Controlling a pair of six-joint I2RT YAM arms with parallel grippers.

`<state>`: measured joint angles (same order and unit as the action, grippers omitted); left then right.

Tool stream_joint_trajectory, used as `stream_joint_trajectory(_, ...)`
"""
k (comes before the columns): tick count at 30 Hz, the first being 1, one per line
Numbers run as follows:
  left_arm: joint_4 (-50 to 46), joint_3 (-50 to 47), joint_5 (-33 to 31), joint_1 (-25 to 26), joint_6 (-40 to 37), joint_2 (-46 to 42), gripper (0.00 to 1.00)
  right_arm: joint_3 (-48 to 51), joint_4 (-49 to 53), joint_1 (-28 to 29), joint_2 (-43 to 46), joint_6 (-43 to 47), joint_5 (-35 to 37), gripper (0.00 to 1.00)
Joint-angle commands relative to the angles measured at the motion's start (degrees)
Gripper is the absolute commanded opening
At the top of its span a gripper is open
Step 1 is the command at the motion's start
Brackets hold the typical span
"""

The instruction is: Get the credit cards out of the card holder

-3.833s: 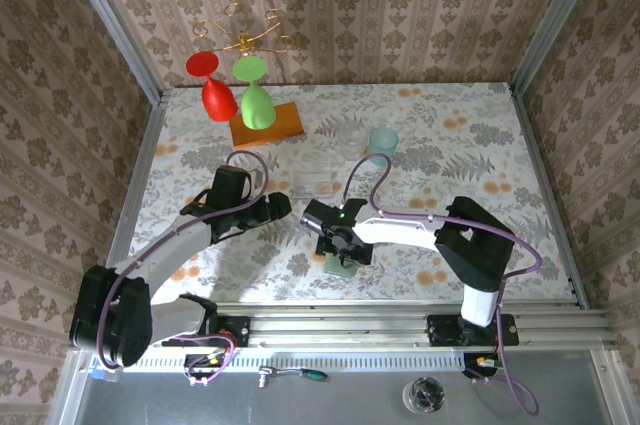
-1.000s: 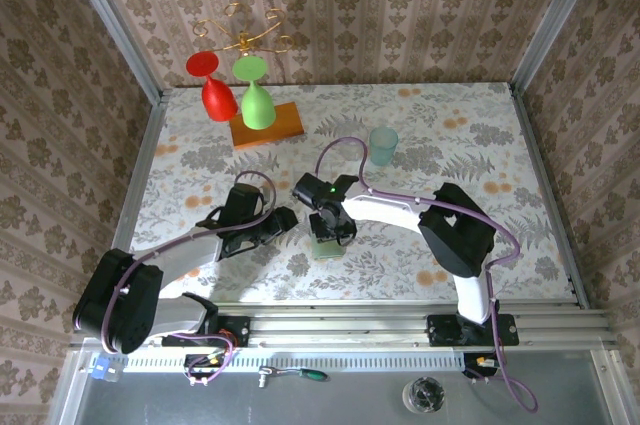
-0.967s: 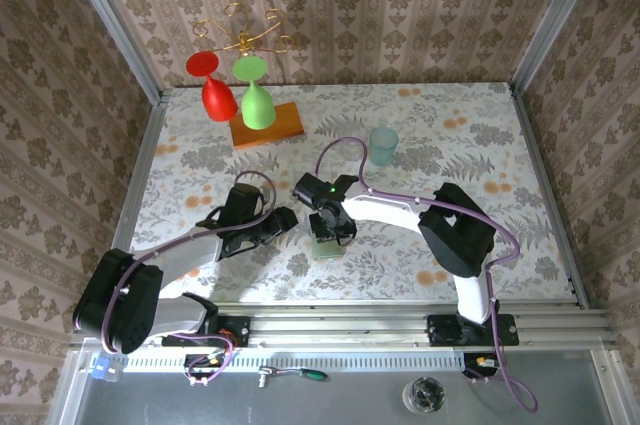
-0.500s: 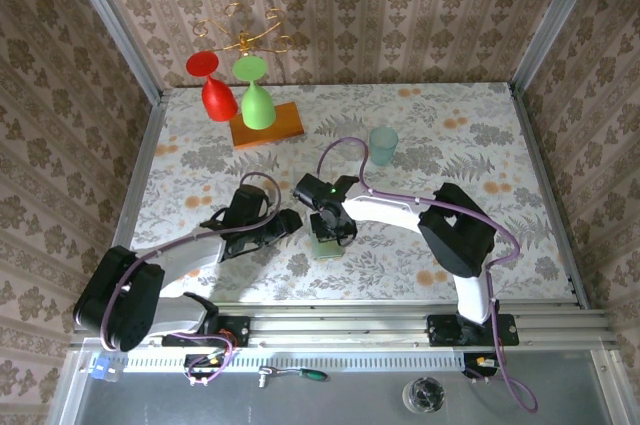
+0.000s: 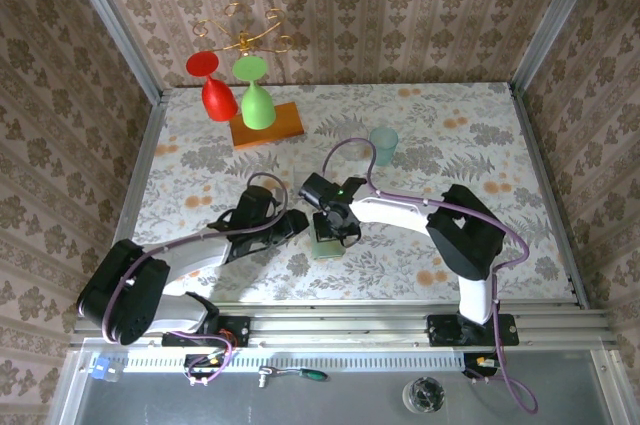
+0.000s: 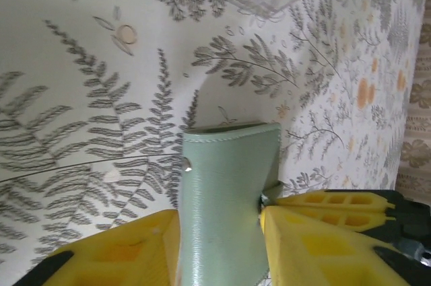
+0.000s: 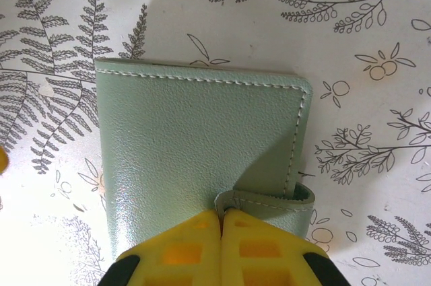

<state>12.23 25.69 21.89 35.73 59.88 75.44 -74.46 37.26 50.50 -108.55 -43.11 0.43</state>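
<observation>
Two yellow-fingered grippers meet at one small sage-green stitched bifold card holder. It lies folded shut and flat on the fern-printed tabletop, near the front middle and between the two arms. The left gripper is closing around the card holder, one pad beside each long edge. The right gripper is clenched, its fingertips pressed together on the free end of the holder's narrow green closure strap. The strap curls over from the holder's side edge. A pale teal translucent cup stands well behind the holder. Further back to the left, an orange wooden board sits under a red wine glass and a green wine glass, both hanging upside down.
</observation>
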Motion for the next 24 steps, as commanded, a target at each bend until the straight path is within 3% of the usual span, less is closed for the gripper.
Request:
stream_joint_trajectory(1, 4.73, -1.91, 1.28, 1.06, 3.81, 1.01, 0.26, 2.90, -2.70, -0.54, -0.44, -1.66, -3.51, 0.00)
stream_joint_trajectory(6, 8.84, -3.62, 1.93, 1.93, 7.46, 1.50, 0.08, 3.71, -4.05, -1.05, 0.34, -2.17, -4.91, 0.00)
stream_joint_trajectory(10, 13.46, -4.93, 3.14, 2.54, 10.48, 3.81, 0.00, 3.79, -4.22, -1.35, 0.39, -2.15, -5.26, 0.00)
stream_joint_trajectory(16, 23.92, -7.04, 4.77, 3.39, 14.27, 8.99, 0.00, 3.81, -3.97, -1.32, 0.28, -2.06, -5.44, 0.00)
stream_joint_trajectory(24, 31.10, -7.59, 6.77, 3.71, 16.16, 13.39, 0.00, 3.67, -3.61, -1.34, -0.10, -1.88, -5.52, 0.00)
